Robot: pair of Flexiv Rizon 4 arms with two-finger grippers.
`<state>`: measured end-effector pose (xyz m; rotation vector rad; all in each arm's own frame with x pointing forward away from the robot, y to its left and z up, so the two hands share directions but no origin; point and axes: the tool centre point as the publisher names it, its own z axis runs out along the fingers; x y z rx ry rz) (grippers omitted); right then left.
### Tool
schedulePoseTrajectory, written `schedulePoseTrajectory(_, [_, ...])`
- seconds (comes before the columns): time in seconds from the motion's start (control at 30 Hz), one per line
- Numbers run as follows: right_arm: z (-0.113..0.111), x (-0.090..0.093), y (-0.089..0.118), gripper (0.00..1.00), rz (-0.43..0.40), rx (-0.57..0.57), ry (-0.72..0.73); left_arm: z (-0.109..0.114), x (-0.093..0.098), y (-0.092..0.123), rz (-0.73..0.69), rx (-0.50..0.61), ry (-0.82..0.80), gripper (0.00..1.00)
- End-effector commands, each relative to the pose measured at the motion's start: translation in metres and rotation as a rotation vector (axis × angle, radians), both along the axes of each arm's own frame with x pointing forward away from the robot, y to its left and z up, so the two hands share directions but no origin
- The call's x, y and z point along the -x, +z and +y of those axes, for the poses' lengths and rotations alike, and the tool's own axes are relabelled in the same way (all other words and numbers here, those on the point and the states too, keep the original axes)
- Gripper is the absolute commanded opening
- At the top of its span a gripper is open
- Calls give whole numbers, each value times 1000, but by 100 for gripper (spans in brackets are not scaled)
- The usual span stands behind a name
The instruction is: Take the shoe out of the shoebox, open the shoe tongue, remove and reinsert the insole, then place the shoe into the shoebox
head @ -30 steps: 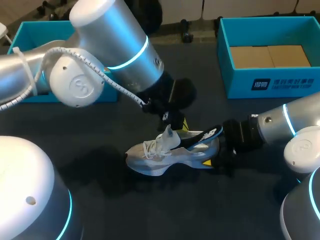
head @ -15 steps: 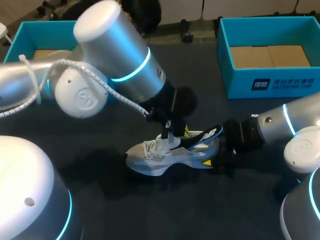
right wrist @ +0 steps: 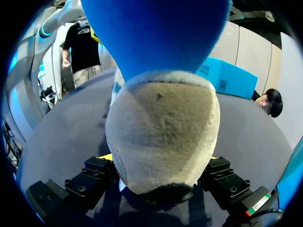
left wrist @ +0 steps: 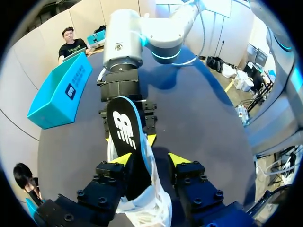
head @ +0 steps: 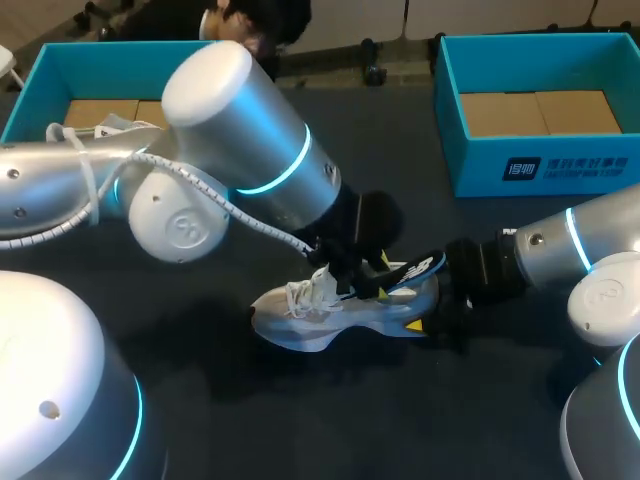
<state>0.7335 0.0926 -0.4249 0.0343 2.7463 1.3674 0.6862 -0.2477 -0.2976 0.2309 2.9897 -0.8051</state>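
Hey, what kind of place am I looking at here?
Probably a robotics lab or test bench: the left arm and right arm handle a grey sneaker on a dark table, with a teal shoebox at its far side.

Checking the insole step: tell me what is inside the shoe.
The insole seems only partly inside the shoe; its heel end sticks out above the collar. The left gripper covers the opening, so the rest inside is hidden.
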Motion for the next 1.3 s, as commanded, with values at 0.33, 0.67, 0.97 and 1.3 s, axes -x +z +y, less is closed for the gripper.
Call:
schedulePoseTrajectory(0.33, [1, 2, -1, 0, -1, 4, -2, -21, 3, -13, -99, 6, 37, 60])
schedulePoseTrajectory(0.67, [1, 2, -1, 0, -1, 4, -2, -26, 0, -15, -194, -4, 111, 56])
schedulePoseTrajectory(0.97, [1, 2, -1, 0, -1, 4, -2, -30, -6, -21, -206, 16, 208, 47])
schedulePoseTrajectory(1.3, [1, 2, -1, 0, -1, 4, -2, -33, -9, -30, -246, 48, 269, 48])
